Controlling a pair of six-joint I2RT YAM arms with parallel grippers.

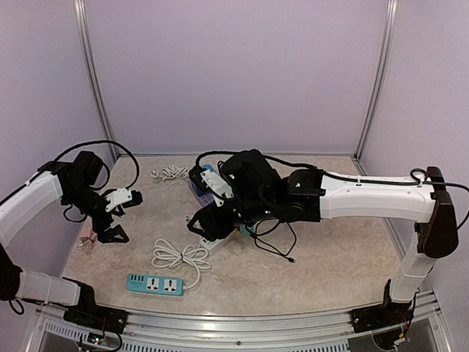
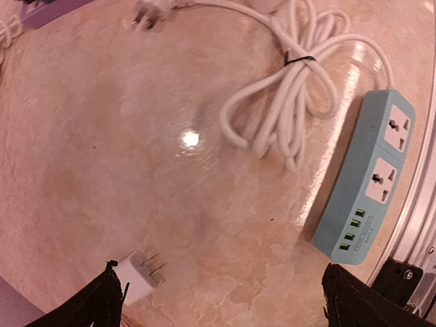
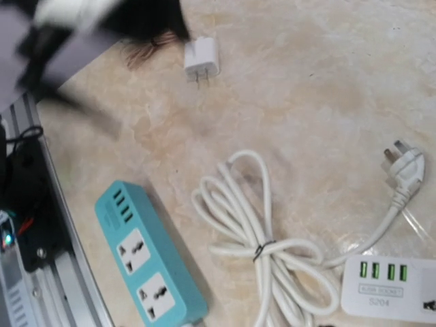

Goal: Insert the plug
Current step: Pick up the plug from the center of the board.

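As my left gripper hung open by the charger plug, I couldn't read my right gripper. A square pickup seemed next.

A small white two-prong plug lies flat, unplugged, well apart from the teal power strip.

Tabletop: beige, marbled, cream veining.
Power strip: teal body, white socket faces, green USB ports.
Second strip: white, green ports, grey lettering.
Coiled cord: white, black tie.
Adapter plug: white, silvery prongs.
Left fingers: black.
Right arm: white shell, black joints.
Walls: pale lilac.
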